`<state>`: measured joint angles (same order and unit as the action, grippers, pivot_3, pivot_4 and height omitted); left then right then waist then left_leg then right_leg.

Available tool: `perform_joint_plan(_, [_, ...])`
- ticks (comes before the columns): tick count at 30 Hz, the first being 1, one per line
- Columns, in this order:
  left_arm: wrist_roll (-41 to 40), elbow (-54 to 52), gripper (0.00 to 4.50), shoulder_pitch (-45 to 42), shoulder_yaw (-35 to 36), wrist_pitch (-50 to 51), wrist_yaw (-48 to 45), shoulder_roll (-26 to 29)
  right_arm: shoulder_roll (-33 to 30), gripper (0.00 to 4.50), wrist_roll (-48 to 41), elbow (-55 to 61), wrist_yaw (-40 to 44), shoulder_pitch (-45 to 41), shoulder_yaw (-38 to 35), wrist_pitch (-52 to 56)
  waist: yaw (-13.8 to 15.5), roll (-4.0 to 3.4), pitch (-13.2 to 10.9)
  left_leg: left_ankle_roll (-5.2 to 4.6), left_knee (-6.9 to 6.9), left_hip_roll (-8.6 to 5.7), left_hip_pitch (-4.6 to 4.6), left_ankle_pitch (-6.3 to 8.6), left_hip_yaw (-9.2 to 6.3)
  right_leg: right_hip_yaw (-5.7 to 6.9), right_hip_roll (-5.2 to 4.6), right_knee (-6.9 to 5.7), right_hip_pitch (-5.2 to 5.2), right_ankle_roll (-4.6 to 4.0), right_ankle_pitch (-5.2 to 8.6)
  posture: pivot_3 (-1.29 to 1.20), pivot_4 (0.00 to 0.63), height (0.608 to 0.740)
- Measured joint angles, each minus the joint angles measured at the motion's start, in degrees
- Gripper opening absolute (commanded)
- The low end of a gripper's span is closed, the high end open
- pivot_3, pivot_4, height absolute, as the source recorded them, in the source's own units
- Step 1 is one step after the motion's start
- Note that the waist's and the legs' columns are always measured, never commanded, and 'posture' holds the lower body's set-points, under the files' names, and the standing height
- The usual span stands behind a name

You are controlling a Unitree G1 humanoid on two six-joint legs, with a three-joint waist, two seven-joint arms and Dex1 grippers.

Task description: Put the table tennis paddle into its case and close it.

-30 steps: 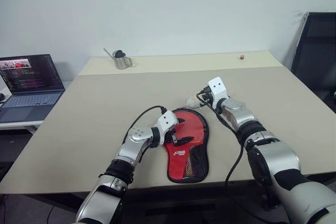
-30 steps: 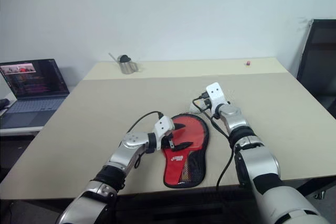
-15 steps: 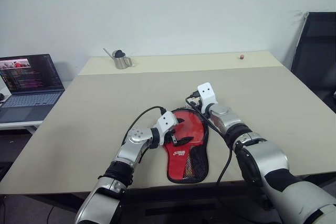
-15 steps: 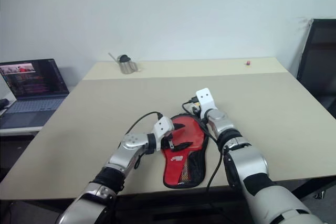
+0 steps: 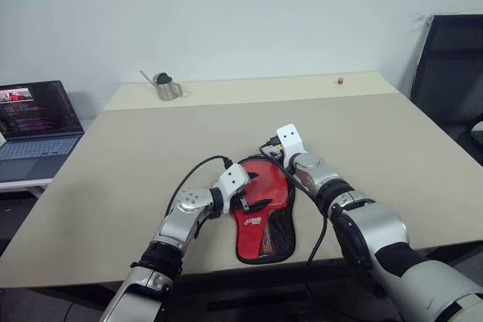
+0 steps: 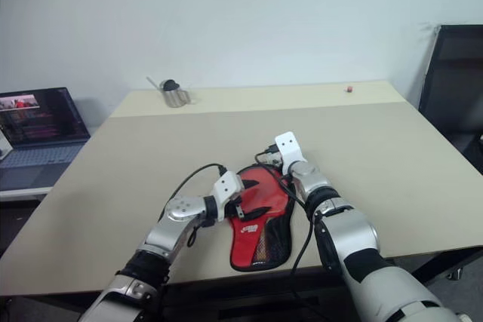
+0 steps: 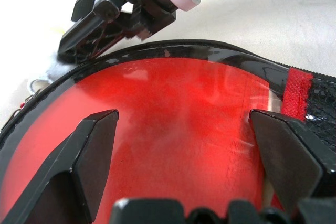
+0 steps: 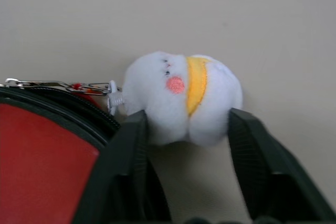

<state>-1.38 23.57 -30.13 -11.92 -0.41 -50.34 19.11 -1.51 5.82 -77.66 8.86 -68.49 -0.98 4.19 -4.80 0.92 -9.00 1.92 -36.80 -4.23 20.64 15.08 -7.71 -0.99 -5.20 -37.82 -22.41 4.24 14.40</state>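
Lying flat near the front edge of the beige rectangular table [image 5: 392, 141] is the soft red paddle-shaped case with black mesh pocket and white logo [image 5: 264, 216], its round end pointing away from the robot. The table tennis paddle is not visibly separable from the case; whether it is inside cannot be told, as the red surface in the left wrist view is blurred and glossy.

The left gripper [image 5: 253, 194] is hovering over the case's round part with its two black fingers [image 7: 89, 145] spread wide, gripping nothing; whether the tips are touching the fabric is unclear.

The right gripper [image 5: 273, 154] is sitting at the case's far rim. Its fingers [image 8: 131, 166] are flanking a small white plush charm with a yellow band and pink spot [image 8: 184, 98], not yet closed on it. The charm is hanging from a metal clip chain [image 8: 58, 85] that is running to the case's black zip edge; the zip pull itself is hard to make out.
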Motion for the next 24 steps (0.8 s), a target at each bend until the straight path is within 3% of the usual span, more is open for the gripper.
perform_joint_plan(5, [0.0,-0.1,4.38,0.0,-0.1,0.0,0.0,0.1,0.0,0.03,1.5,0.0,-0.7,0.0,0.3,-0.1,0.0,0.0,0.0,0.0,0.01,0.0,0.0,0.0,0.0,0.0,0.01,0.01,0.0,-0.01,0.01,0.0,0.15,0.74])
perform_joint_plan(15, [0.0,0.1,4.38,0.0,-0.2,-0.1,0.2,-0.1,-0.9,0.03,4.2,0.2,0.2,0.7,2.4,-2.1,0.0,0.0,0.0,0.0,0.02,0.0,-0.03,0.0,-0.01,0.02,0.01,0.03,0.04,-0.01,0.01,0.0,0.15,0.74])
perform_joint_plan(24, [0.0,2.6,4.38,-1.3,-0.7,-1.4,0.0,-1.1,-5.7,0.03,5.5,3.2,8.3,3.4,4.8,-4.0,0.4,0.0,0.0,0.0,0.01,-0.01,-0.06,0.0,-0.05,0.07,-0.01,0.08,0.14,0.01,0.01,0.0,0.15,0.74])
